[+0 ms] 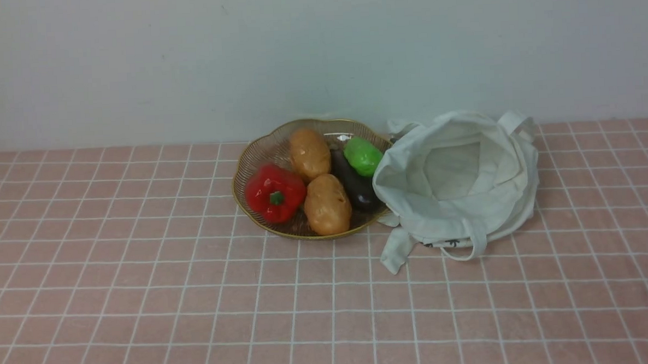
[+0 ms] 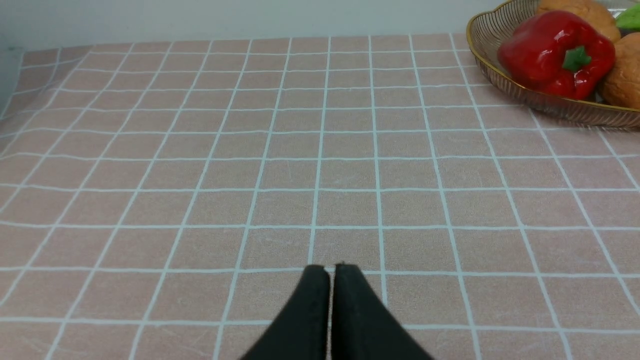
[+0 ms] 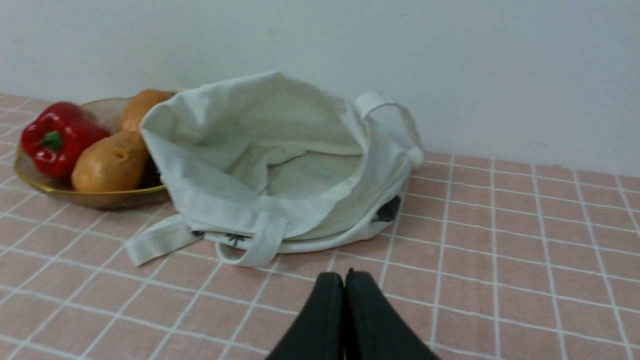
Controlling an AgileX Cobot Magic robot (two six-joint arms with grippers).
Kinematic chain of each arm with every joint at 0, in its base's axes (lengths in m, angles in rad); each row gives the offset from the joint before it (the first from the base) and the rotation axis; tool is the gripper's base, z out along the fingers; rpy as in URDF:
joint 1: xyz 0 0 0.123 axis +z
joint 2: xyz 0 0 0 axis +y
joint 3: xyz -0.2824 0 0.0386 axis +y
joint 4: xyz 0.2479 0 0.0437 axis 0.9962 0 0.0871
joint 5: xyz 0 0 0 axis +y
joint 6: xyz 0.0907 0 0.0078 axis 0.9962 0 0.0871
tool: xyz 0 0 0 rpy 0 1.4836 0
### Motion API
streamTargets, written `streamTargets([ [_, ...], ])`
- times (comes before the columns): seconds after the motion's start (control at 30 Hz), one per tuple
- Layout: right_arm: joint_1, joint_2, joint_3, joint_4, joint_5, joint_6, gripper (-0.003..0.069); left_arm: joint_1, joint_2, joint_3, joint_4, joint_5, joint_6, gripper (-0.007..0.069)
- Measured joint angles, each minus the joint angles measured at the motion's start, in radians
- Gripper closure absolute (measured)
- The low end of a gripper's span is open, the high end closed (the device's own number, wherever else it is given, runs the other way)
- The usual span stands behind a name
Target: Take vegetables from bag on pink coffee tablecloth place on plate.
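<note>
The green vegetable (image 1: 363,155) lies on the plate (image 1: 257,152) near the surface's far edge, beside the slumped bag (image 1: 460,181). Left hand (image 2: 330,270) and right hand (image 3: 344,276) are pressed together, empty.

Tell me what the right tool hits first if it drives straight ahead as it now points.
Probably the white cloth bag: the shut right tool points at its near hem and strap over bare pink tablecloth. Depth is uncertain.
</note>
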Motion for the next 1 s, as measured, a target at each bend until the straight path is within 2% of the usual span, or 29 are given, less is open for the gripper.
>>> streamTargets([
  [0.17, -0.093, -0.063, 0.096, 0.005, -0.054, 0.000, 0.0673, 0.000, 0.000, 0.000, 0.000, 0.000, 0.000, 0.0629],
  [0.33, -0.151, -0.067, 0.100, 0.040, -0.060, -0.014, 0.0673, 0.000, 0.000, 0.000, 0.000, 0.000, 0.000, 0.0629],
  [0.57, -0.159, -0.068, 0.099, 0.050, 0.007, -0.045, 0.0673, 0.000, 0.000, 0.000, 0.000, 0.000, 0.000, 0.0629],
  [1.0, -0.159, -0.068, 0.098, 0.052, 0.013, -0.048, 0.0673, 0.000, 0.000, 0.000, 0.000, 0.000, 0.000, 0.0629],
])
